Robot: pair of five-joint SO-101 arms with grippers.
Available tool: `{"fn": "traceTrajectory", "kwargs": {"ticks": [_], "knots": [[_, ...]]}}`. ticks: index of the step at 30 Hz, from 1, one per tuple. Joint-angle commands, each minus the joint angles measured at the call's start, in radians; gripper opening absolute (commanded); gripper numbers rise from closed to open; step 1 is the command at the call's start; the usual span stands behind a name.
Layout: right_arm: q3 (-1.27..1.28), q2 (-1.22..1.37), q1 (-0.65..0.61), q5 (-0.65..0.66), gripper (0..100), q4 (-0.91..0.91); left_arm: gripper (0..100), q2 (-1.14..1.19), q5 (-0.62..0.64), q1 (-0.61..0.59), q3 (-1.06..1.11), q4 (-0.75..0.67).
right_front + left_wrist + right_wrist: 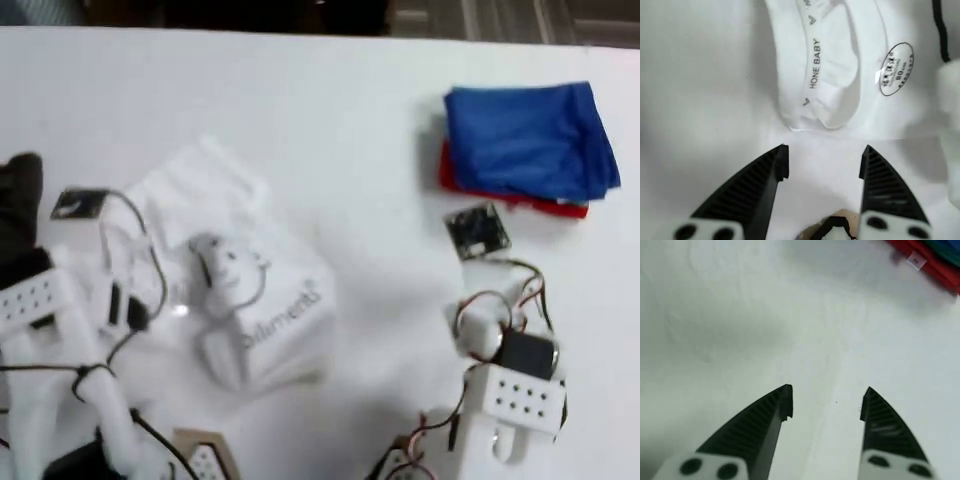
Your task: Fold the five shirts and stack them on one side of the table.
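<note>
1. Far left, right at the edge of the table (370, 130), we've got a dark shape (20, 195). It's too blurred for us to say what it is.
2. Next along comes the left arm (60, 310), white links and loose wires, planted at the near-left corner and leaning in over the edge of the white shirt (255, 300).
3. Now the left gripper (825, 155). From its own wrist camera we see two black ribbed jaws standing well apart with nothing between them, hanging over white cloth.
4. The white shirt itself lies left of centre, bunched into a lumpy bundle rather than flat, with some print showing on its near right side. In the left wrist view its neckline (815, 65) curves just beyond the fingertips, and an oval tag (896, 68) sits beside it.
5. Past the shirt there's a stretch of bare white tabletop between the bundle and the stack on the far side.
6. On to the right arm (512, 385) at the near-right. It carries a small circuit board (478, 230) at its far end, near the stack but not touching it.
7. Right gripper (827, 395): we see its jaws spread apart too, gripping nothing, over bare tabletop.
8. Far right, towards the back of the table, the blue shirt (525, 135) lies folded on top of the red shirt (446, 172), whose edge peeks out along the left and near sides. From the right wrist camera we catch a small white tag (916, 261) on that red edge.
</note>
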Motion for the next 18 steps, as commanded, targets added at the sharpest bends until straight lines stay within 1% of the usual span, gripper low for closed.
{"fn": "traceTrajectory", "kwargs": {"ticks": [1,10,15,18], "knots": [[-0.005,-0.008,-0.001,0.008,22.2,-0.016,25,-0.017,-0.015,-0.028,0.025,-0.091],[-0.005,-0.008,-0.001,0.008,22.2,-0.015,25,-0.017,-0.015,-0.029,0.206,-0.344],[-0.005,-0.008,0.001,0.008,22.2,-0.012,25,-0.017,-0.017,-0.023,0.245,-0.376],[-0.005,-0.008,0.001,0.008,22.2,-0.012,24,-0.017,-0.075,-0.021,0.248,-0.376]]}}
